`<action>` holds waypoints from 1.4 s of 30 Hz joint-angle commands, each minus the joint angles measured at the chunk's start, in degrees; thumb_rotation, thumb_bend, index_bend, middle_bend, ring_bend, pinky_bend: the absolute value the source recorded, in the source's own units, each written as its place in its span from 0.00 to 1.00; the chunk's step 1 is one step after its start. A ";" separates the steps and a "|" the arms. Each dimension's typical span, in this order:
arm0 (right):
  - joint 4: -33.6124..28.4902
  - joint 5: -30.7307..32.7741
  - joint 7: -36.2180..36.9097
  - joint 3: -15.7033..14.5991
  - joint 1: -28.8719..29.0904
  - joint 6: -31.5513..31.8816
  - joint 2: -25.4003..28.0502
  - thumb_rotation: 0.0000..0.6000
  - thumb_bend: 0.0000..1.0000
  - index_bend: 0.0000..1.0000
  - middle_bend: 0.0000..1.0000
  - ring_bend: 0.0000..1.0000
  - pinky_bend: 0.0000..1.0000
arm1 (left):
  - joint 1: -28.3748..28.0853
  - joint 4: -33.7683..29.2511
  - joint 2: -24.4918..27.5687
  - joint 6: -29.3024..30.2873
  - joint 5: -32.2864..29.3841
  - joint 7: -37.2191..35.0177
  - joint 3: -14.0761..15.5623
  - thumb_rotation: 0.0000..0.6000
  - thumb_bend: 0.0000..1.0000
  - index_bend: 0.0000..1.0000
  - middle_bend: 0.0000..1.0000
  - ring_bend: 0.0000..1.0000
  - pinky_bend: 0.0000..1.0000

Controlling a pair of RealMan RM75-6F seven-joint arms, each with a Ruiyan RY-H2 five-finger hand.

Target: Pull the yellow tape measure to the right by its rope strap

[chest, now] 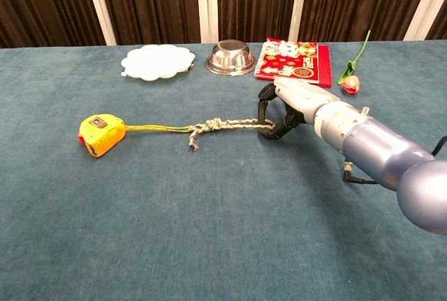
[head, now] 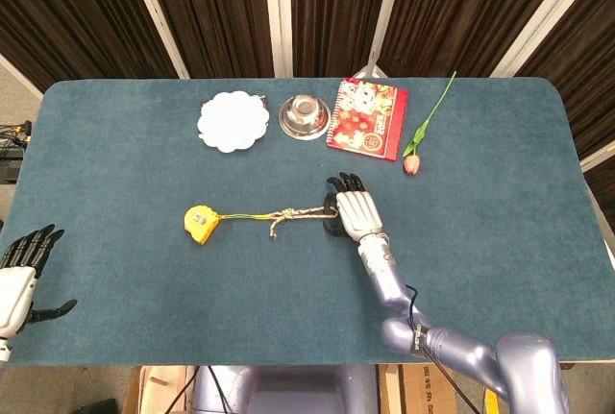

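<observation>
I see the tape measure [head: 199, 220] left of centre, its rope [head: 288, 214] running right to my right hand [head: 352, 210]. Behind them, left to right: plate [head: 233, 120], bowl [head: 305, 115], notebook [head: 367, 118], flower [head: 426, 128].

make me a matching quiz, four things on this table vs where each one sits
Things:
1. tape measure
2. white plate
3. metal bowl
4. tulip

Places:
A. between the plate and the red booklet
B. far side, right of the booklet
C. left end of the rope strap
D. far side, left of the bowl

Pairs: 1-C, 2-D, 3-A, 4-B
</observation>
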 commanded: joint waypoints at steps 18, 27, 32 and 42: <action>-0.34 1.26 -0.64 0.68 -0.25 -0.15 -0.13 1.00 0.44 0.62 0.19 0.00 0.00 | 0.00 -0.14 0.17 -0.07 -0.04 -0.43 -0.04 1.00 0.00 0.00 0.00 0.00 0.00; -6.20 1.64 -0.42 1.28 -1.77 1.15 2.82 1.00 0.44 0.63 0.19 0.00 0.00 | -0.04 -0.20 0.19 -0.38 -0.41 -0.60 -0.08 1.00 0.00 0.00 0.00 0.00 0.00; -10.85 2.26 -1.33 1.41 -3.05 1.91 6.14 1.00 0.47 0.63 0.19 0.00 0.00 | 0.03 -0.36 0.26 -0.04 0.14 -0.44 0.05 1.00 0.00 0.00 0.00 0.00 0.00; -20.59 8.24 -1.80 3.93 -6.93 3.59 14.55 1.00 0.47 0.64 0.19 0.00 0.00 | 0.21 -0.43 0.20 0.37 0.68 -0.17 0.25 1.00 0.00 0.00 0.00 0.00 0.00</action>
